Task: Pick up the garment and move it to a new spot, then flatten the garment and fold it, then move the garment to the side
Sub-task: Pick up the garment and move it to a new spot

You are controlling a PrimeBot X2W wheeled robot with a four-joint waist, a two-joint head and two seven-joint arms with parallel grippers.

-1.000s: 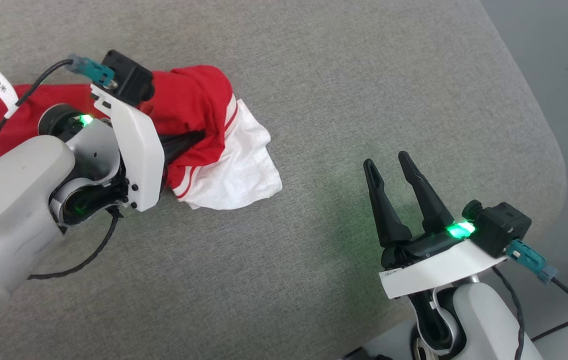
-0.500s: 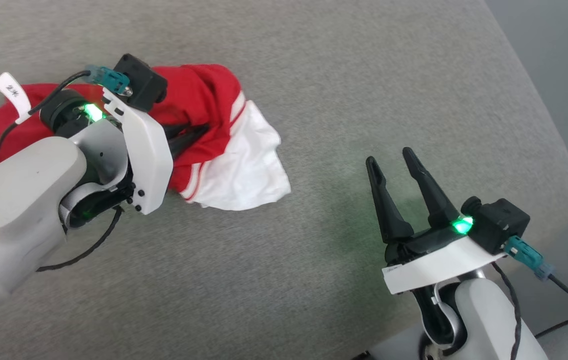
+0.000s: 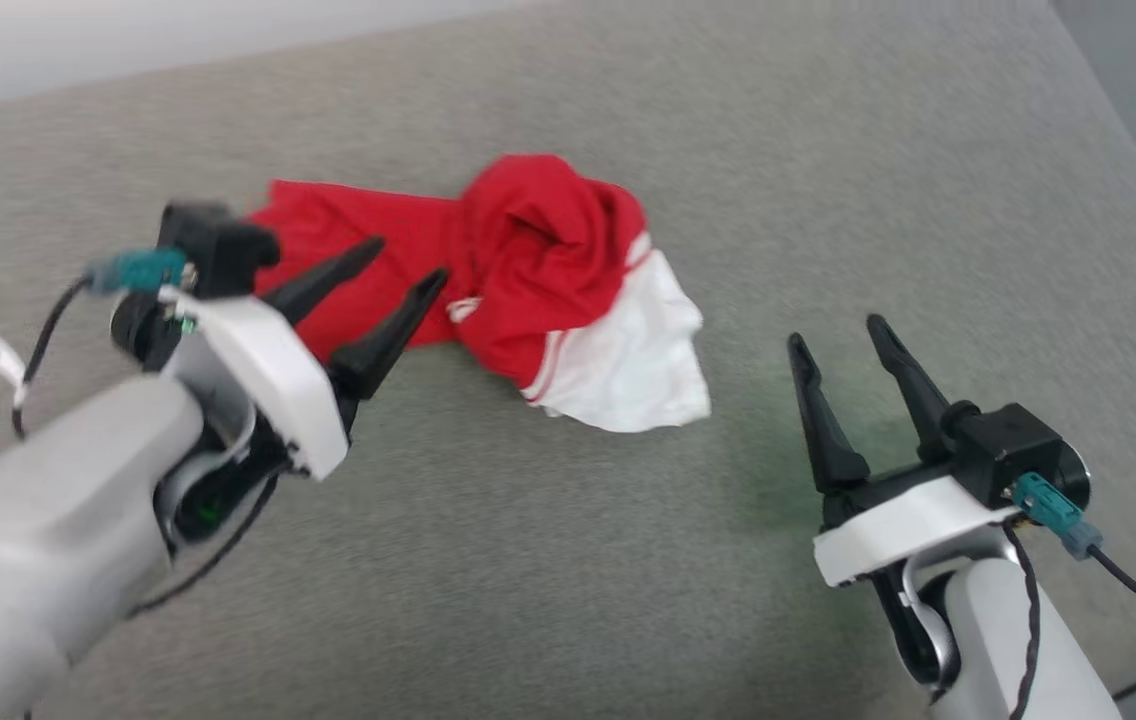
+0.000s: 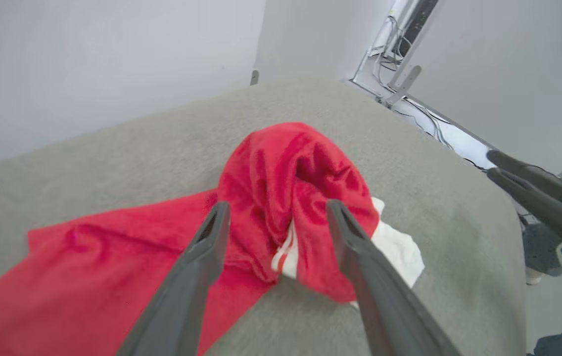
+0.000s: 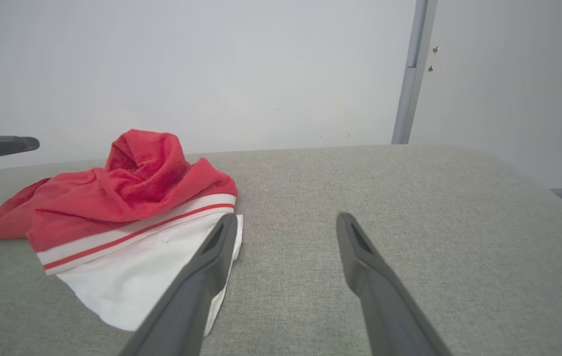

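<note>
Grey woven cloth covers the counter, and a plain pale wall is seen behind it in the right wrist view. At the middle of the head view the garment is lying in a heap: a red mound is humped up at the centre, a flatter red tail is stretched toward the upper left, and a white sleeve is spilled out toward the lower right.

The left gripper is held spread wide with nothing pinched, poised over the red tail just beside the mound; whether cloth is brushed by the tips cannot be told. The right gripper is also spread and empty, parked near the sleeve's edge at the lower right, apart from it.

So the shirt looks to be set down, and flattening is judged to be the step in hand. It would best be done from the edges, not the mound: several layers are rolled together there, and a pinch would only lift the whole lump. A single layer of the red tail should be taken by the left gripper, the white sleeve's hem by the right, and the two drawn apart low over the counter, so the twist is pulled out rather than dragged.
</note>
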